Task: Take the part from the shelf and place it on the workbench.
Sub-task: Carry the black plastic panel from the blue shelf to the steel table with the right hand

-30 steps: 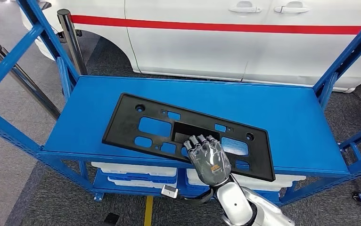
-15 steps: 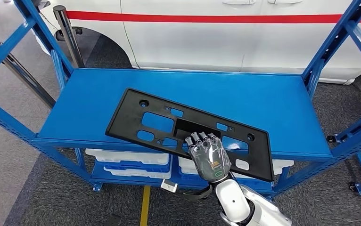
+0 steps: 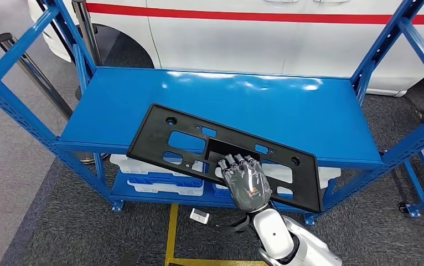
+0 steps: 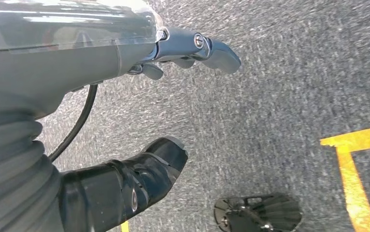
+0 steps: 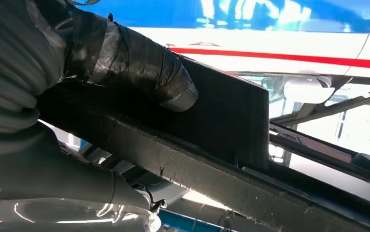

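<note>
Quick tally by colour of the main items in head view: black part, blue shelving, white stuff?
Black: 1, the black part, held by the right robot hand
Blue: 1, the blue shelf
White: 2, the white car and the stack of white trays
Total: 4

I see a grey carpet floor point(image 3: 32, 221) with a yellow line point(image 3: 171, 238) running under the blue rack point(image 3: 243, 108). The rack's top shelf shines with glare from overhead light. White bins point(image 3: 154, 180) sit on its lower shelf. Behind it stands a white car point(image 3: 243, 39) with a red stripe point(image 3: 254, 15) along its side. Two dark posts point(image 3: 30, 69) stand to the rack's left. Another yellow line point(image 4: 354, 169) shows in my left wrist view.
</note>
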You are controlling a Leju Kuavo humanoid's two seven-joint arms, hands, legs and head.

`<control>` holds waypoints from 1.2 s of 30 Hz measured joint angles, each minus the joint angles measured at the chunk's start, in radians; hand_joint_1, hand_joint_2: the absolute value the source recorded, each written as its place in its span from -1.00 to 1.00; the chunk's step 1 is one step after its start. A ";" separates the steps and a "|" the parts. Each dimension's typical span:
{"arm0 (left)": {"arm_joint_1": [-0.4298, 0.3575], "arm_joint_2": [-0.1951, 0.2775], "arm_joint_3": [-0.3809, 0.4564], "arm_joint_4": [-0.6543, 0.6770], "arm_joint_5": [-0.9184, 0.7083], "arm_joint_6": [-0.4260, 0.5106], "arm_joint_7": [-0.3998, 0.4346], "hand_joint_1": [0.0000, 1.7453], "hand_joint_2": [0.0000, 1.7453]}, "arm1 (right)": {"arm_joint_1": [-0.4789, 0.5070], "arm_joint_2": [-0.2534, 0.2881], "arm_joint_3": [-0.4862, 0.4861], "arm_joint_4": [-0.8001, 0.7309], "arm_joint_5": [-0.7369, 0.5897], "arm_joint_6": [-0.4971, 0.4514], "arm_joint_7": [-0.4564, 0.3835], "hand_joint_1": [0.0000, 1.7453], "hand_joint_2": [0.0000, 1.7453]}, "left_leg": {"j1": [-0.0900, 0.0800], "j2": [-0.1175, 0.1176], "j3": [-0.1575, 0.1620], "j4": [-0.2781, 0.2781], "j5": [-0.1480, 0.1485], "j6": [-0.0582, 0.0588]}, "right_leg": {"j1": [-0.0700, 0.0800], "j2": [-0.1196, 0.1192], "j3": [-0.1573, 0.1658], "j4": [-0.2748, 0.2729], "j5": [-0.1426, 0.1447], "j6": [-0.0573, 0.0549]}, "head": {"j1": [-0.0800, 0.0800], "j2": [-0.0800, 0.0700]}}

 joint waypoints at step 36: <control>0.002 0.003 0.000 0.000 0.006 -0.001 -0.002 -1.00 1.00 | 0.040 0.033 -0.113 -0.006 0.000 -0.009 -0.044 1.00 1.00 | 0.000 0.000 -0.044 0.010 0.055 -0.035 | 0.012 0.002 0.099 -0.160 -0.010 -0.042 | -0.006 0.000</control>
